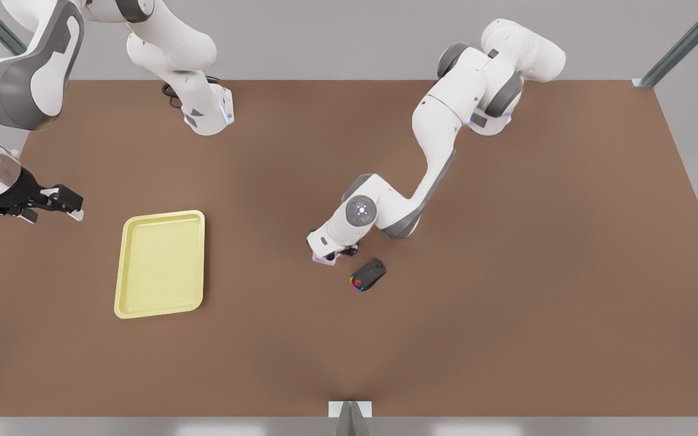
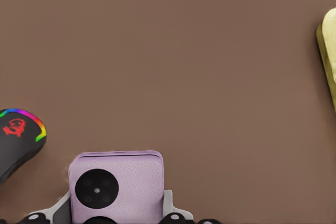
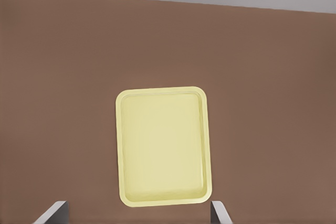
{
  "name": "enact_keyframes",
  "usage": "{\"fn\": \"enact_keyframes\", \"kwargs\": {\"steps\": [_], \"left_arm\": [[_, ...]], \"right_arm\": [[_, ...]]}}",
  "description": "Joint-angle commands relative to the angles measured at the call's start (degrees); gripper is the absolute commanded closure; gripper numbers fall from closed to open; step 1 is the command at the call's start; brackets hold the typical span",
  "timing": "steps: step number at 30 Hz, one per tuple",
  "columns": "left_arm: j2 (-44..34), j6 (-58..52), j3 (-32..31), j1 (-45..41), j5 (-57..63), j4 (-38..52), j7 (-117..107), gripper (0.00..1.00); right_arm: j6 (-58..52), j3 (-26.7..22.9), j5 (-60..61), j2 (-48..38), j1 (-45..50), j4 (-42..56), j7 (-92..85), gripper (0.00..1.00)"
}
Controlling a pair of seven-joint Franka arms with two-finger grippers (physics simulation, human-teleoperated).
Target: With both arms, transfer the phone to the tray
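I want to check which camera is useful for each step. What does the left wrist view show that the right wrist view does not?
Left wrist view alone: the pink phone between the left tool's fingers, and a black mouse with rainbow lights beside it. Right wrist view alone: the whole yellow tray, nothing on it, and the right tool's open fingertips. Both: the brown table and the tray.

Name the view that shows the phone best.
Left wrist view: the phone shows its pink face and a black camera circle. In the front view only a pink corner peeks from under the arm.
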Motion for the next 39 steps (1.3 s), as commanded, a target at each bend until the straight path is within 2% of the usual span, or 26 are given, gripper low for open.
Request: {"fn": "enact_keyframes", "kwargs": {"steps": [1, 3, 6, 10, 11, 12, 17, 19, 20, 22, 24, 25, 26, 27, 28, 29, 31, 33, 38, 39], "left_arm": [[1.92, 13.69, 0.14, -1.86, 1.55, 0.51, -27.87, 0.20], [4.39, 16.15, 0.14, -2.92, 1.82, 2.00, -27.61, 0.20], [9.83, 18.35, 0.58, -3.98, 2.16, 9.37, -26.82, 0.20], [11.77, 20.98, 0.40, -4.86, 3.49, 9.47, -26.82, 0.19], [12.21, 20.90, 0.31, -5.12, 3.49, 9.47, -26.82, 0.17], [12.30, 20.63, 0.31, -5.21, 3.49, 9.38, -26.82, 0.02], [12.12, 19.67, 0.40, -5.38, 3.57, 9.38, -26.82, 0.00], [8.70, 3.86, 2.60, -3.10, 3.49, 9.47, -26.64, 0.00], [5.45, -8.00, 4.79, 0.49, 3.14, 9.38, -20.95, 0.00], [-1.13, -25.92, 4.80, 10.51, 2.26, 8.16, -5.58, 0.00], [-10.55, -38.77, 5.15, 20.01, 2.52, 6.48, 11.24, 0.00], [-16.78, -41.07, 5.32, 23.09, 5.15, 2.90, 12.20, 0.00], [-27.50, -40.63, 4.62, 26.25, 8.67, -7.13, 17.21, 0.00], [-34.63, -40.98, 4.62, 28.10, 10.86, -11.00, 21.51, 0.00], [-40.78, -41.07, 4.62, 29.42, 14.64, -14.69, 24.95, 0.00], [-46.32, -41.07, 4.62, 30.82, 15.88, -18.03, 28.11, 0.00], [-46.68, -44.67, 6.64, 30.83, 15.79, -16.98, 30.05, 0.00], [-46.06, -44.85, 6.55, 30.74, 15.79, -17.07, 29.96, 0.00], [-44.48, -43.88, 6.64, 30.74, 15.97, -17.07, 30.05, 0.00], [-44.48, -43.79, 6.64, 30.74, 15.97, -16.98, 30.05, 0.00]], "right_arm": [[0.25, -0.05, 0.28, 0.02, -0.40, 0.03, 0.00, 0.00], [0.16, -0.05, 0.28, -0.06, -0.40, 0.03, -0.09, 0.00], [0.33, -0.05, 0.19, -0.15, -0.49, 0.03, 0.00, 0.00], [0.42, -0.05, 0.19, -0.15, -0.67, 0.03, -0.09, 0.00], [0.42, -0.05, 0.19, -0.06, -0.67, 0.03, -0.09, 0.00], [0.42, -0.05, 0.19, -0.06, -0.58, 0.03, -0.09, 0.00], [0.51, -0.05, 0.28, 0.11, -0.67, 0.03, 0.00, 0.00], [0.16, 0.04, 0.28, 0.02, -0.49, 0.03, 0.00, 0.00], [-1.07, 0.12, 3.26, 0.11, -0.41, -0.32, 0.00, 0.00], [-0.46, 0.83, 3.09, 2.13, 3.46, -0.32, 0.17, 0.00], [2.79, 1.27, 3.27, 5.56, 9.09, -0.23, 3.76, 0.00], [2.80, 2.41, 2.92, 6.26, 11.45, -0.15, 7.99, 0.00], [2.80, 2.41, -1.03, 7.06, 18.66, 0.47, 18.52, 0.00], [2.88, 2.59, -5.00, 8.72, 23.41, 0.12, 26.62, 0.00], [3.67, 2.76, -4.55, 11.53, 24.99, 0.03, 28.82, 0.00], [9.04, 2.76, -1.39, 13.56, 26.75, -0.50, 32.25, 0.00], [12.81, 2.76, -0.17, 18.13, 30.88, -1.02, 39.37, 0.00], [24.06, 2.76, 1.51, 20.24, 31.06, -7.18, 41.65, 0.00], [34.96, 2.23, 1.95, 27.97, 32.91, -8.32, 55.27, 0.00], [40.12, 2.23, 2.04, 28.33, 33.26, -11.11, 59.31, 0.00]]}}
